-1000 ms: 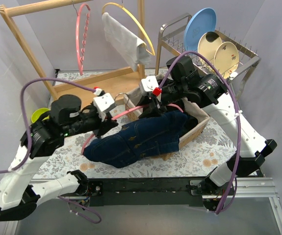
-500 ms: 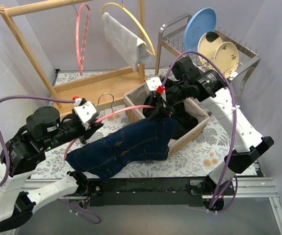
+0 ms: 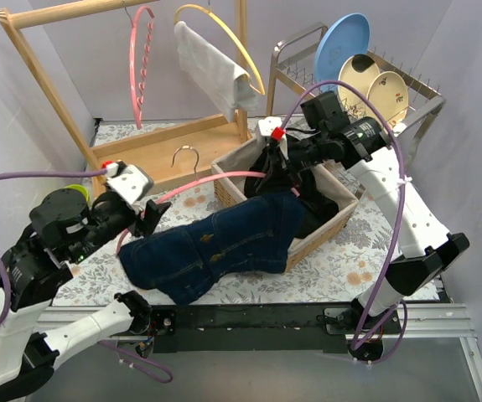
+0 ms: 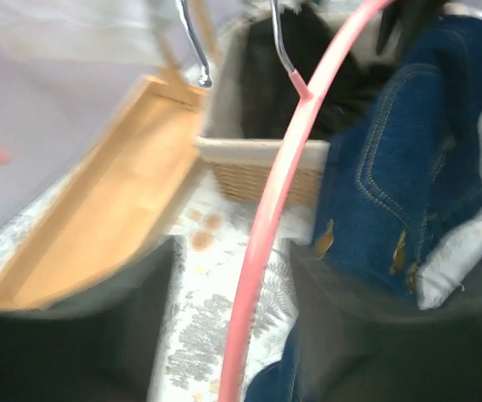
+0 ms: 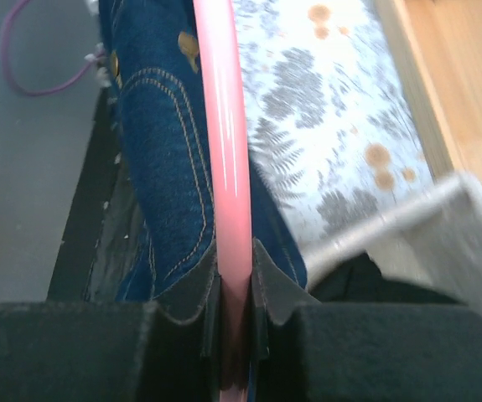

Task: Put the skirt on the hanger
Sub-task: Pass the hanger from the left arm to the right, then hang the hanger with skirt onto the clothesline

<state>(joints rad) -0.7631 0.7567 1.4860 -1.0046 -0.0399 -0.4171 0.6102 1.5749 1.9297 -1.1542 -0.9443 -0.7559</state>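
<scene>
Right tool [image 5: 232,289] clenched on the pink hanger [image 3: 211,181]; left tool [image 4: 232,276] released, seemingly straddling its rod. Denim skirt [image 3: 220,243] hangs from the hanger, above the table [image 3: 354,261]. Best to keep the hanger steady and lift the waistband.

You're looking at two arms, white shells over black joints: left arm [image 3: 52,243] lower left of the top view, right arm [image 3: 391,188] at right. A purple cable [image 3: 48,174] loops off each. White camera blocks [image 3: 127,178] at the wrists, a red dot [image 3: 279,133] on the right one. On the right gripper [image 5: 234,289], black pads [image 5: 182,293].
</scene>
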